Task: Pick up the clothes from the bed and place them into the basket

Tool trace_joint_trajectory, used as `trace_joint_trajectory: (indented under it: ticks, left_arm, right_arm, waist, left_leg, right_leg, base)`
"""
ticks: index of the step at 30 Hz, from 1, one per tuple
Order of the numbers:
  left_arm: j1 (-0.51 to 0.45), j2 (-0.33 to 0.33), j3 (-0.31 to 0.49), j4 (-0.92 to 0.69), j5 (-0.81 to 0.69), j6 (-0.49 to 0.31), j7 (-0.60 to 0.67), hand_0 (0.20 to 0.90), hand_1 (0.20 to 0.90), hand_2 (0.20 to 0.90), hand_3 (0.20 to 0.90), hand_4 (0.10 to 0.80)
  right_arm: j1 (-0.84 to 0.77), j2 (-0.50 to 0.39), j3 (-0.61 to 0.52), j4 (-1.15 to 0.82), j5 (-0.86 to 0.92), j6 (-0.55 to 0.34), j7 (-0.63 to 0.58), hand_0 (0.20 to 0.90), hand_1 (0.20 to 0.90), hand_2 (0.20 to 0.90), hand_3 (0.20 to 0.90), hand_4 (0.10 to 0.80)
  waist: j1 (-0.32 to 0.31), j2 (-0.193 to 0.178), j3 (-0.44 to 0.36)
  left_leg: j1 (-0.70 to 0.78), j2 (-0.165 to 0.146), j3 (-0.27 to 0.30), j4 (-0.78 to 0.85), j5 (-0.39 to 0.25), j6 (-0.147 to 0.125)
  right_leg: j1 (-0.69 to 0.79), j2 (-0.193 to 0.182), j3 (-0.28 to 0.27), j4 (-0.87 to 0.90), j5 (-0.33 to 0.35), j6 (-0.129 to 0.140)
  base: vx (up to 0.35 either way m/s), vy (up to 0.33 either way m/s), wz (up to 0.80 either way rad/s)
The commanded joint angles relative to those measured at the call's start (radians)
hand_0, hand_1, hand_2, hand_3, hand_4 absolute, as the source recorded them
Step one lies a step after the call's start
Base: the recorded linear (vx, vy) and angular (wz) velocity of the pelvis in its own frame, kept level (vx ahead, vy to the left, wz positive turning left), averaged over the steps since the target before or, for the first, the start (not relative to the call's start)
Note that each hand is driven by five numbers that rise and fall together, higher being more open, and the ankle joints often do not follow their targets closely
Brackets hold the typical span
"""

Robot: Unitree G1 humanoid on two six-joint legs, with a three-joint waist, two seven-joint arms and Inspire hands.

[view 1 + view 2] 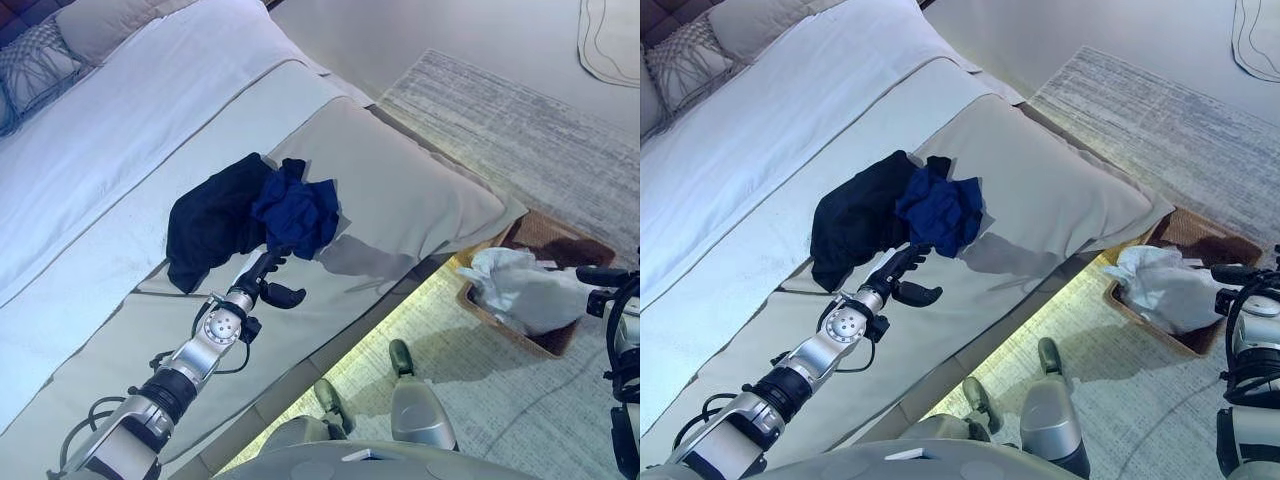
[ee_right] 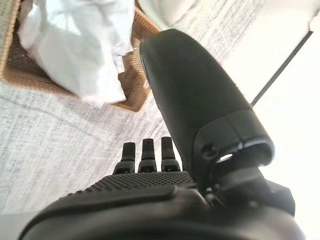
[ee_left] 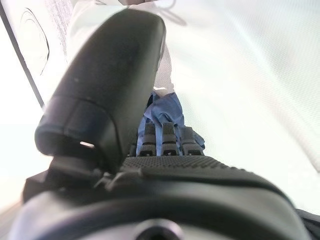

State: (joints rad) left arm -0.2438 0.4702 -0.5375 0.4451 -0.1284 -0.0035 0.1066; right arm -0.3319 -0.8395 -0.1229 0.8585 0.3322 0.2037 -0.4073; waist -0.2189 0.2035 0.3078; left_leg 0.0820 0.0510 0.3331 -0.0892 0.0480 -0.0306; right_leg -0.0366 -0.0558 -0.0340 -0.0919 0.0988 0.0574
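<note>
Left hand (image 1: 268,280) at the near edge of the bed (image 1: 120,150), fingers reaching forward and relaxed, thumb standing apart; the fingertips meet or nearly meet the lower fringe of the blue garment (image 1: 298,212), and nothing is yet enclosed. In the left wrist view the fingers (image 3: 165,140) point straight at the blue cloth (image 3: 167,112) just past them. Step in hand, as judged: the reach for the next piece of clothing, before the grasp. The next move calls for the fingers to press on into the bunched cloth and the thumb to close against them, gathering enough fabric that the piece lifts whole.

The black garment (image 1: 212,225) lies touching the blue one on the side toward the pillows (image 1: 60,50), partly tucked beneath it; it may be dragged along or left behind, which is the chief hazard of the grasp. Both rest on the grey-beige cover near the foot of the bed.

Right hand (image 2: 145,150), opening after letting the white garment go, with fingers straight and empty, hangs over the rug (image 1: 520,130) just beside the basket (image 1: 548,235). The basket stands on the rug beyond the bed's foot corner and already holds a white garment (image 1: 520,285). Nothing visibly blocks the way from bed to basket.
</note>
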Motion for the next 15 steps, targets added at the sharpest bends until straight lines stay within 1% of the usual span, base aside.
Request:
trace_joint_trajectory:
  ticks: [1, 3, 10, 13, 15]
  left_arm:
    - [-0.033, 0.044, 0.003, -0.038, -0.021, -0.075, 0.006, 0.900, 0.900, 0.900, 0.900, 0.800]
    - [-0.028, 0.043, 0.003, -0.037, -0.021, -0.077, 0.006, 0.900, 0.900, 0.900, 0.900, 0.800]
    - [-0.020, 0.029, 0.006, -0.033, -0.024, -0.075, 0.018, 0.900, 0.900, 0.900, 0.900, 0.800]
    - [-0.017, 0.026, 0.010, -0.032, -0.024, -0.072, 0.023, 0.900, 0.900, 0.900, 0.900, 0.800]
    - [-0.017, 0.022, 0.018, -0.034, -0.023, -0.068, 0.026, 0.900, 0.900, 0.900, 0.900, 0.800]
  right_arm:
    - [-0.055, -0.092, -0.008, -0.038, -0.071, -0.109, -0.033, 0.900, 0.900, 0.900, 0.900, 0.800]
    - [-0.055, -0.095, -0.008, -0.057, -0.087, -0.099, -0.025, 0.900, 0.900, 0.900, 0.900, 0.800]
    - [-0.037, -0.088, -0.002, -0.088, -0.100, -0.119, 0.010, 0.900, 0.900, 0.900, 0.900, 0.800]
    - [-0.030, -0.079, 0.003, -0.111, -0.097, -0.117, 0.028, 0.900, 0.900, 0.900, 0.900, 0.800]
    - [-0.029, -0.065, 0.018, -0.153, -0.090, -0.124, 0.046, 0.900, 0.900, 0.900, 0.900, 0.800]
  waist:
    - [0.013, -0.070, -0.096]
    - [0.013, -0.071, -0.099]
    - [0.017, -0.078, -0.109]
    - [0.024, -0.084, -0.113]
    - [0.042, -0.097, -0.116]
  left_leg:
    - [0.020, 0.036, -0.027, 0.007, -0.049, -0.059]
    - [0.020, 0.035, -0.027, 0.007, -0.049, -0.059]
    - [0.025, 0.036, -0.029, 0.005, -0.047, -0.059]
    - [0.027, 0.034, -0.035, 0.003, -0.046, -0.057]
    - [0.027, 0.029, -0.049, 0.003, -0.044, -0.053]
  right_leg:
    - [0.013, 0.020, 0.022, 0.014, -0.035, 0.024]
    - [0.014, 0.021, 0.023, 0.014, -0.037, 0.023]
    - [0.025, 0.020, 0.016, 0.013, -0.039, 0.021]
    - [0.033, 0.018, 0.006, 0.014, -0.040, 0.020]
    - [0.044, 0.013, -0.010, 0.018, -0.043, 0.017]
  base:
    - [0.000, 0.000, 0.00]
    - [0.000, 0.000, 0.00]
    - [-0.005, 0.021, 0.00]
    - [0.003, 0.018, 0.04]
    - [-0.007, 0.034, 0.05]
